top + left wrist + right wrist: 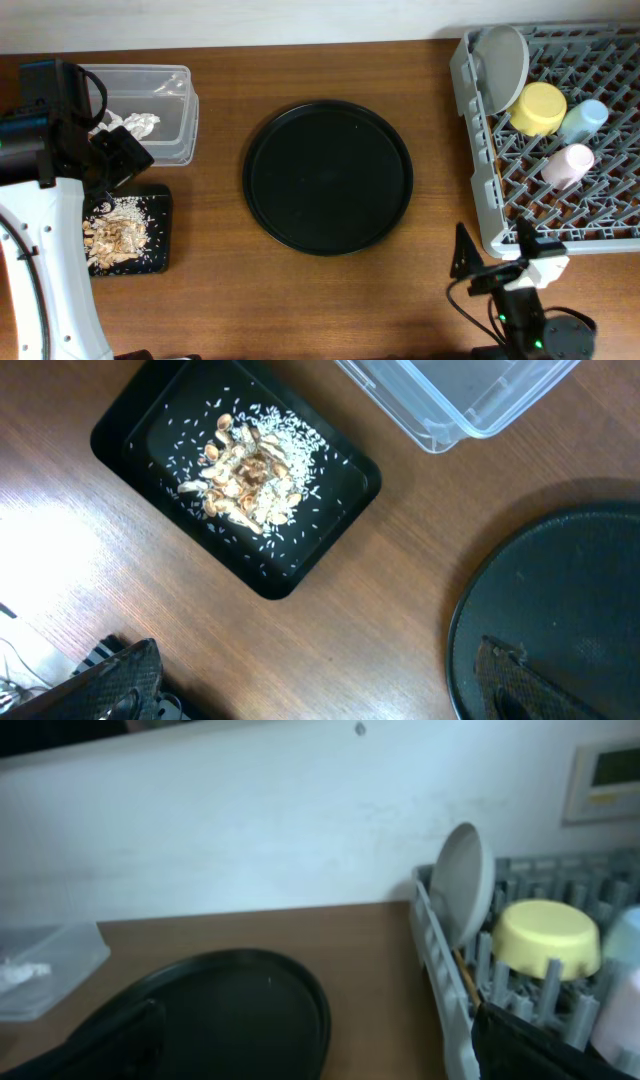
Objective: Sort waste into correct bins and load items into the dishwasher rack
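Note:
The grey dishwasher rack (pixel 600 215) at the right holds the grey-green plate (pixel 500 62) on edge, the yellow bowl (pixel 538 108), the blue cup (pixel 583 120) and the pink cup (pixel 566 165). In the right wrist view, a wooden chopstick (pixel 465 975) lies inside the rack wall below the plate (pixel 462 880). The clear tub (pixel 165 100) holds the white napkin (pixel 135 124). The flat black tray (pixel 160 235) holds food scraps (pixel 245 470). The wrapper is not visible. My left gripper (pixel 315 690) is open and empty above the wood. My right gripper (pixel 320 1050) is open and empty, in front of the rack.
A large round black tray (pixel 328 177) lies mid-table with nothing on it; its rim also shows in the left wrist view (pixel 560 610). A pale wall stands behind the table in the right wrist view. My left arm (pixel 45 230) overhangs the flat tray's left side.

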Tool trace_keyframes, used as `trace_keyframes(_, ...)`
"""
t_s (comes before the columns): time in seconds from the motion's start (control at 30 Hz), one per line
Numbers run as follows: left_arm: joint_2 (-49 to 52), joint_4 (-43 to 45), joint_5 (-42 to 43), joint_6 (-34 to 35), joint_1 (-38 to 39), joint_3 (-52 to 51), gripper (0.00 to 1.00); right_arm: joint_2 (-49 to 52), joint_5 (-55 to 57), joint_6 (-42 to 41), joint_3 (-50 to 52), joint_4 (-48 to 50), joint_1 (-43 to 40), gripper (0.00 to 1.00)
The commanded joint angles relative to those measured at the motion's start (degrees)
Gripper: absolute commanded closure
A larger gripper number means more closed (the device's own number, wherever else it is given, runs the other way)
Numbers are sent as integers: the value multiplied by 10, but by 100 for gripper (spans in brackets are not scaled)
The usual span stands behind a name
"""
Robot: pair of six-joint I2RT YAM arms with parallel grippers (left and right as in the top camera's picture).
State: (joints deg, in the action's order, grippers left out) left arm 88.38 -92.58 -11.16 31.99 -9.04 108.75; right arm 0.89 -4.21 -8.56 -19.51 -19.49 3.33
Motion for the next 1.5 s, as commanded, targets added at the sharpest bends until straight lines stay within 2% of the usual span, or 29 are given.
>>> trace_keyframes(0.0, -6, -1, -3, -1, -2, 3, 1, -7, -13, 4, 69, 84, -4, 2)
trace_keyframes(0.17, -6, -1, -3, -1, -2, 3, 1, -7, -14, 4, 154, 212, -31, 2)
trace_keyframes(0.3, -6, -1, -3, -1, -2, 3, 1, -7, -14, 5, 190, 245, -54, 2)
trace_keyframes(0.53, -6, -1, -2, -1, -2, 3, 1, -7, -14, 118, 192, 158, -79, 2)
trace_keyframes(0.67, -6, -1, -3, -1, -2, 3, 1, -7, -11, 141, 192, 152, -79, 2)
trace_keyframes(1.47, -6, -1, -2, -1, -2, 3, 1, -7, -1, 141, 192, 153, -79, 2)
